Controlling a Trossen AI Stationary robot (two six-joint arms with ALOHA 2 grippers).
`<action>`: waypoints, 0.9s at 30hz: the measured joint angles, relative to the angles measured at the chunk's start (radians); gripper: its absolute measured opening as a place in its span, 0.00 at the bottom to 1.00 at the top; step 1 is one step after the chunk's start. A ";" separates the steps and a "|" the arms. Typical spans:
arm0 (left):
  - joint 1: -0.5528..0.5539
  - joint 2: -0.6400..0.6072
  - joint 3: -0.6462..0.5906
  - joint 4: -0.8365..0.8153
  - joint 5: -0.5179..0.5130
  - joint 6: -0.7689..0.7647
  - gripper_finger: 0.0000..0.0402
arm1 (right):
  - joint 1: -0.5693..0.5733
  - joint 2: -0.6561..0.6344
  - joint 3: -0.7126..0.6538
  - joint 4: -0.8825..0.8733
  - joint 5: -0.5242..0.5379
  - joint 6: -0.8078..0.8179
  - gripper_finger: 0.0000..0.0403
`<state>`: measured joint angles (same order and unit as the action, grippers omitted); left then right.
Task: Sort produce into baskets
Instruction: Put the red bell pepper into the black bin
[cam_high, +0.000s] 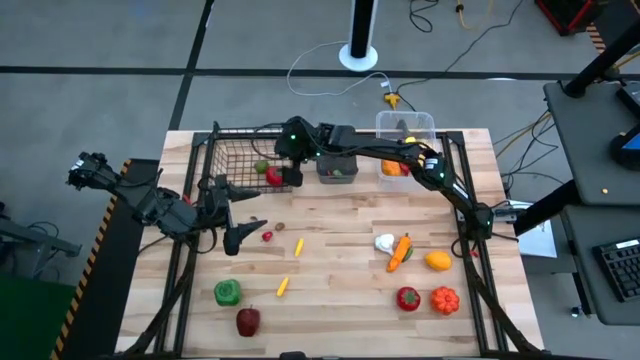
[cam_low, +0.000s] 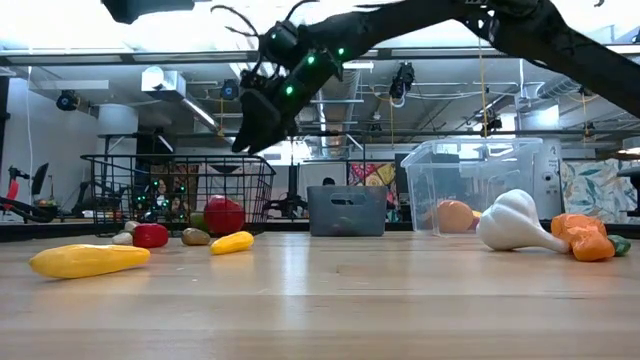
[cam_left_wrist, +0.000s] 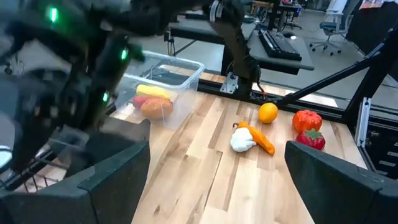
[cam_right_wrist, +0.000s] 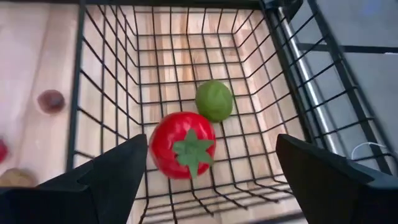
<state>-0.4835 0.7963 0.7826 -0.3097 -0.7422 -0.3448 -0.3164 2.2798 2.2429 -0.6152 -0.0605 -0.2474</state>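
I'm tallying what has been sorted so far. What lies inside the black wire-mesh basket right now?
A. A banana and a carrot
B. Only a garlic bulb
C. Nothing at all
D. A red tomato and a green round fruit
D: the right wrist view looks down into the wire-mesh basket, where a red tomato and a green round fruit lie side by side.

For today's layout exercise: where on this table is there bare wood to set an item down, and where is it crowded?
Free: the middle, between the small yellow pieces and the garlic. Also the front centre, between the red apple and red pepper. Crowded: the back row of wire basket, grey bin and clear tub.
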 joint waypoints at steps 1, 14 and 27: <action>0.000 0.001 0.000 -0.007 0.000 -0.011 0.88 | 0.001 -0.010 0.000 -0.010 0.000 0.000 0.86; 0.000 0.089 0.000 -0.040 0.042 -0.124 0.88 | 0.049 -0.161 -0.001 -0.294 0.000 0.026 0.84; 0.000 0.229 0.000 -0.089 0.165 -0.366 0.88 | 0.173 -0.238 -0.038 -0.475 0.000 0.080 0.85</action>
<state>-0.4835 1.0252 0.7826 -0.3985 -0.5772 -0.7109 -0.1431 2.0416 2.2046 -1.0903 -0.0603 -0.1674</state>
